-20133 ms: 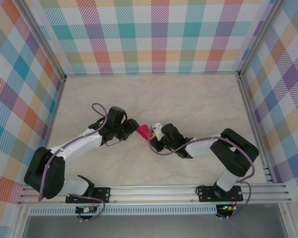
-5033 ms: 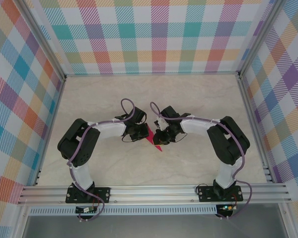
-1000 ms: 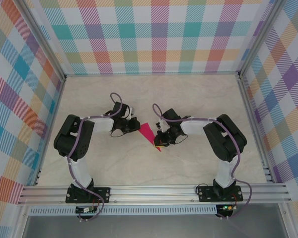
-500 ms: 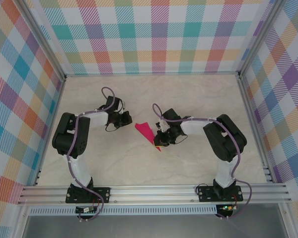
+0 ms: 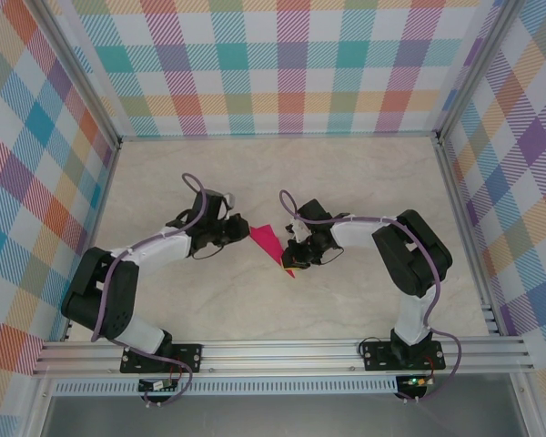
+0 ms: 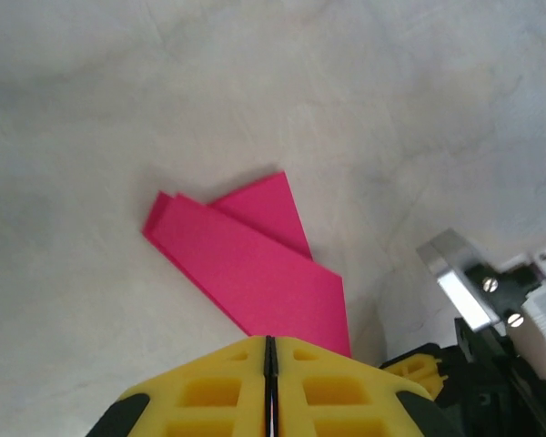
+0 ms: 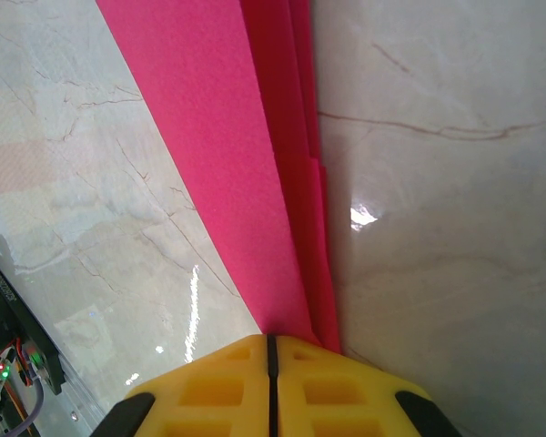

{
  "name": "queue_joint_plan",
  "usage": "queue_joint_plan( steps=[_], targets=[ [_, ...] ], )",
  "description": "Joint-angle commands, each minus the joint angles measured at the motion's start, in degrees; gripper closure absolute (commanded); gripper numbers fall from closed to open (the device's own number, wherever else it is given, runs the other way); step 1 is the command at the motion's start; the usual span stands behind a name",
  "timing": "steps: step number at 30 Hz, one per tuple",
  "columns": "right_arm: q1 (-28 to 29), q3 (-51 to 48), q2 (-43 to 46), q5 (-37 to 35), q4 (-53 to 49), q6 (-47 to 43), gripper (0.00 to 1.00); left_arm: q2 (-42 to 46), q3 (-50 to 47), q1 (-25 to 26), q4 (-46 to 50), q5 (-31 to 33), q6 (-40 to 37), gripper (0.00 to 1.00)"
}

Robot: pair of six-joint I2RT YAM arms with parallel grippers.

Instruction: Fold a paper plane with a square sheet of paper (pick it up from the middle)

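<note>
A pale marbled tabletop [image 5: 346, 182] sits boxed in by pastel plaid walls [image 5: 291, 64] on three sides.

A robotics lab test cell: a marble-patterned table [image 5: 364, 182] boxed in by bright plaid walls [image 5: 291, 64] behind and beside it, with an aluminium rail [image 5: 282, 350] along its near edge carrying bolted arm bases [image 5: 161, 357].

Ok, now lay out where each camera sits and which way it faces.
Top external: above and behind the bases, looking down on the table; both arms, left tool and right tool in frame.
Left wrist: on the left arm, looking past its shut yellow fingers at the paper plane lying on the table.
Right wrist: on the right arm, looking down past its own shut yellow fingers, close along the plane's folded layers.
Shared: all three see the pink plane.
</note>
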State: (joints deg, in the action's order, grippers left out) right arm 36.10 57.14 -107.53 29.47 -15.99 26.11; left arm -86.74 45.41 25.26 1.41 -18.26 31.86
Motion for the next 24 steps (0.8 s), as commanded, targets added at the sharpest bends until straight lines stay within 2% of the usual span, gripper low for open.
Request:
queue_joint_plan(
  steps=[1, 5, 9, 16, 24],
  targets=[
    [0.38, -2.96, -2.69, -4.95, -6.52, -0.14, 0.91, -0.67, -2.30, 4.33, -5.54, 0.20, 6.13, 0.91],
    [0.38, -2.92, -2.70, -5.03, -6.50, -0.01, 0.92, -5.22, -2.44, 10.08, -10.37, -0.37, 9.53, 0.93],
    [0.38, -2.83, -2.78, -5.18, -6.70, -0.01, 0.92, -10.48, -1.62, 13.15, -12.99, 0.47, 12.14, 0.95],
    [0.38, -2.74, -2.65, -5.13, -6.77, -0.16, 0.92, -14.73, 0.51, 15.08, -13.89, 0.42, 12.18, 0.96],
    [0.38, -2.87, -2.82, -5.89, -7.24, -0.40, 0.92, -13.88, 2.18, 15.00, -9.50, 3.81, 10.20, 0.97]
  ],
)
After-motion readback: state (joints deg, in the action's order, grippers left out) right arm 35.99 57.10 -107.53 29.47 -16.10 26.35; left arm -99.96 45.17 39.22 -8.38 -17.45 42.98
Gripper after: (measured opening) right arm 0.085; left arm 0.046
